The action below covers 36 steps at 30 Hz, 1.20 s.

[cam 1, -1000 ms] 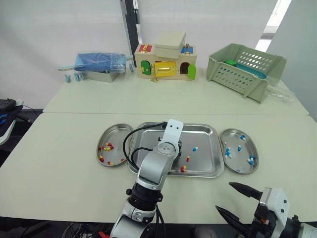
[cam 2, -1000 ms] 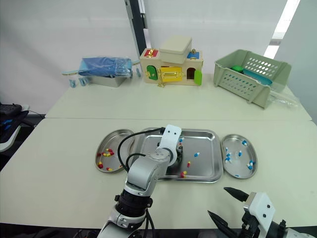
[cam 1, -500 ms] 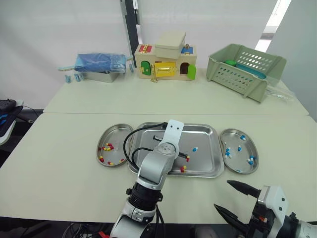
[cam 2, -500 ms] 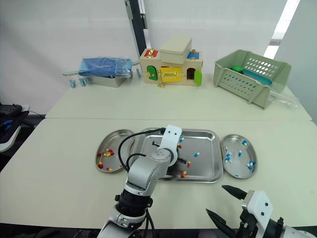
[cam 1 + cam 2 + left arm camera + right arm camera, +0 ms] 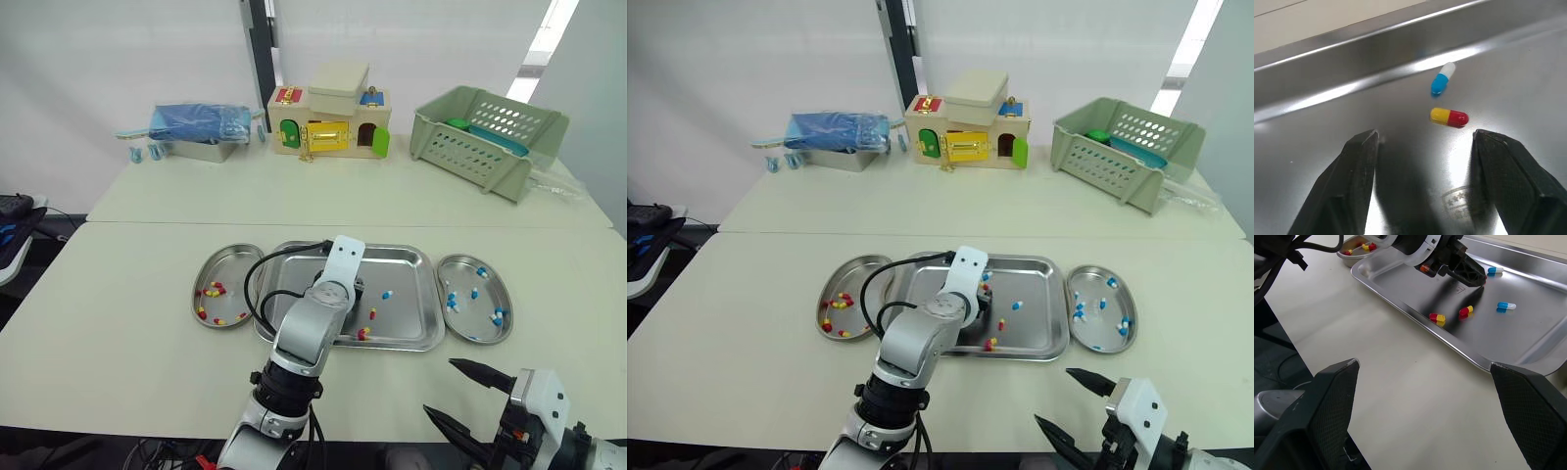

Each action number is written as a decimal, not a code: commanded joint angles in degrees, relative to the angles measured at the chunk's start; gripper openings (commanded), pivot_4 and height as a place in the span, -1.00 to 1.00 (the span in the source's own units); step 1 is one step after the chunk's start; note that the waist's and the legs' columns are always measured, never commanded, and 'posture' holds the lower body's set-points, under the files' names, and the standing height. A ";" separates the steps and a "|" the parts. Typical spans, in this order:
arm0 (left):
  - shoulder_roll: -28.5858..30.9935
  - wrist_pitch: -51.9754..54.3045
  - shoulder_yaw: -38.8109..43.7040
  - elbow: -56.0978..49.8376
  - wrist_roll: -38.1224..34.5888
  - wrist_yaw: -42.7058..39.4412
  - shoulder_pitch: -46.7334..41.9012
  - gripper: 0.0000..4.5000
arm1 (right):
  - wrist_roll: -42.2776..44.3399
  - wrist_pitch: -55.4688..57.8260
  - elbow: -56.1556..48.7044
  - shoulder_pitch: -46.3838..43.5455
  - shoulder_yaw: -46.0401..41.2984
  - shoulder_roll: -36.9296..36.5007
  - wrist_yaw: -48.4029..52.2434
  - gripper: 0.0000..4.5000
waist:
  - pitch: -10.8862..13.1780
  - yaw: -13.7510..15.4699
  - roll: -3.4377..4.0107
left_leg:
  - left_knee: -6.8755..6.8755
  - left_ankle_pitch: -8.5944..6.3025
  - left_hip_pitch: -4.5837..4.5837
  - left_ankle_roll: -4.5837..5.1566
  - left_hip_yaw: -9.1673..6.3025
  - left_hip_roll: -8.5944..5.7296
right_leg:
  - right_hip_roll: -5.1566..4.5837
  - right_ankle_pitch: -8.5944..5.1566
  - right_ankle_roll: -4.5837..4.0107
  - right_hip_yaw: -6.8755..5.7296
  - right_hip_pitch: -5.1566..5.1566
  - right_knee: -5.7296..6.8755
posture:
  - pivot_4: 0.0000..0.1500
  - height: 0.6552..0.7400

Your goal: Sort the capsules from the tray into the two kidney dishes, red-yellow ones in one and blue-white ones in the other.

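A steel tray (image 5: 402, 269) lies mid-table with a few capsules in it. My left gripper (image 5: 1425, 147) stands open low over the tray floor. Just beyond its fingertips (image 5: 1364, 147) lie a red-yellow capsule (image 5: 1449, 117) and a blue-white capsule (image 5: 1443, 78). Two more red-yellow capsules (image 5: 1437, 318) lie near the tray's front rim. The left kidney dish (image 5: 201, 269) holds red-yellow capsules, the right kidney dish (image 5: 460, 279) blue-white ones. My right gripper (image 5: 470, 401) hangs open and holds nothing, over the table near its front edge, right of the tray.
At the back of the table stand a wooden toy house (image 5: 331, 122), a green plastic basket (image 5: 487, 137) and a blue bag on a metal box (image 5: 196, 127). Bare tabletop runs between the tray and the front edge.
My left gripper's fingers have shifted slightly inside the tray. The right gripper has barely moved. No capsule has changed place.
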 commanded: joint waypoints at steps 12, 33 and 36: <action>-1.05 -3.76 2.05 5.87 -1.25 -1.32 -4.84 0.37 | 0.28 -1.36 -0.10 -0.01 0.10 0.77 0.57 1.00 | 0.00 -0.04 -0.01 | -0.02 0.00 -0.02 0.00 0.00 0.00 | 0.00 0.00 0.00 -0.01 -0.03 -0.01 | 1.00 1.00; -1.85 0.34 1.66 2.64 -1.39 -0.42 -3.82 -0.60 | 0.21 -1.01 0.19 -0.88 0.60 0.71 0.24 1.00 | 0.01 -0.04 -0.01 | -0.02 0.00 -0.02 0.00 -0.01 0.00 | 0.00 0.00 0.00 0.00 -0.03 -0.01 | 1.00 1.00; -1.83 0.01 1.62 2.72 -1.29 -0.21 -3.86 -0.77 | 0.23 -1.19 0.51 -0.89 0.48 0.69 0.47 1.00 | 0.01 -0.04 -0.01 | -0.02 0.00 -0.02 0.00 -0.01 0.00 | 0.00 0.00 0.00 0.00 -0.03 -0.01 | 1.00 1.00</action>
